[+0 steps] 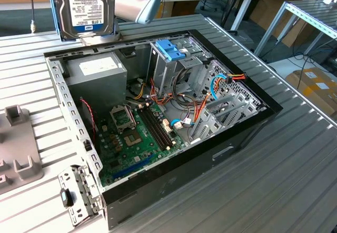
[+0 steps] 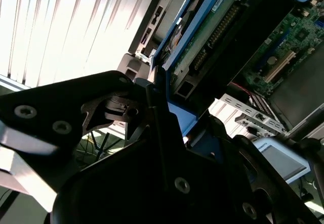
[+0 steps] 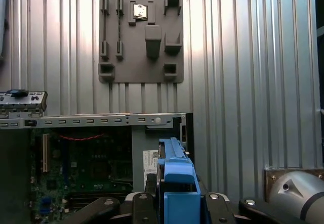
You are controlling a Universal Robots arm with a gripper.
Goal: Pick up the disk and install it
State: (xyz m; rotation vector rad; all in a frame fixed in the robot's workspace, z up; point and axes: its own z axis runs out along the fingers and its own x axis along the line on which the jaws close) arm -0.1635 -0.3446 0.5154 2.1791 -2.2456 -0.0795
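The disk (image 1: 84, 7) hangs in the air above the open computer case (image 1: 174, 176), over the corner where the grey power supply (image 1: 97, 75) sits. It stands upright, clear of the case. In the exterior view its labelled face looks toward the camera and its blue carrier rails run down both edges.

In the first wrist view the blue carrier (image 3: 176, 178) is seen edge-on. The pincer (image 3: 177, 208) is clamped on it, with a black finger (image 3: 143, 204) pressed against each side. In the second wrist view the disk (image 2: 202, 37) shows its circuit-board side beyond the black pincer body.

Inside the case, the green motherboard (image 1: 137, 133) lies on the floor next to the power supply. A tall metal drive cage with a blue clip (image 1: 169, 50) on top stands at the far side of the case, toward the exterior view's right of the power supply. Orange and blue cables (image 1: 218, 83) run among the metal brackets beside the cage. A small perforated metal bracket (image 1: 79, 193) hangs at the near corner of the case, toward the exterior view's left.

The case rests on a ribbed metal surface (image 1: 253, 191). A grey fixture plate (image 3: 142, 37) with raised blocks lies on that surface, outside the case wall nearest the power supply and well apart from it.
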